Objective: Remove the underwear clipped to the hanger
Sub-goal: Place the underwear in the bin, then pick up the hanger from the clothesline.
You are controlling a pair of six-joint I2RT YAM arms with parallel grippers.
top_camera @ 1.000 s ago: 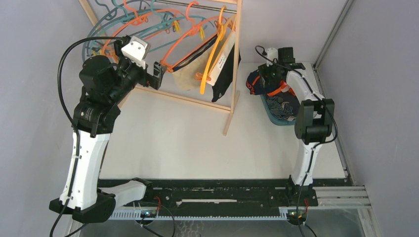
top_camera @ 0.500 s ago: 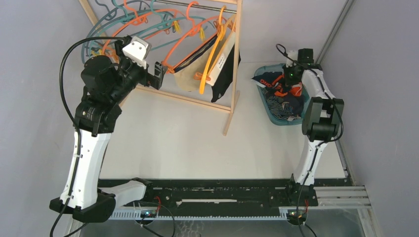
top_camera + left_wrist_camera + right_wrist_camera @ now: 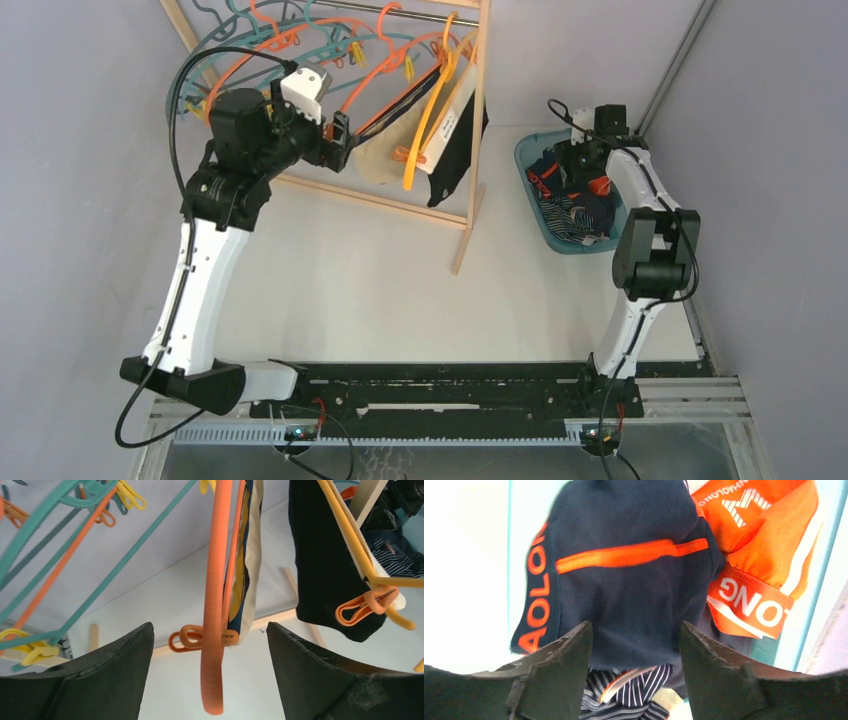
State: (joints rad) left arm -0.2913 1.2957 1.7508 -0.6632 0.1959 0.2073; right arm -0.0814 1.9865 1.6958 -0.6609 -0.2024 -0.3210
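Observation:
Underwear still hangs on the wooden rack: a beige pair clipped to an orange hanger and a black pair held by an orange clip on a yellow hanger. My left gripper is open, and the orange hanger's lower end and its clip lie between the jaws without touching them. My right gripper is open just above navy underwear with orange trim lying in the teal basket. A striped pair lies underneath.
The wooden rack's post and base rail stand between the arms. Several bare teal and orange hangers with yellow clips crowd the rail to the left. Grey walls close in left and right.
My left arm has swung right, bringing its open jaws around the orange hanger. My right gripper has shifted over the basket and opened, leaving the navy pair lying in it.

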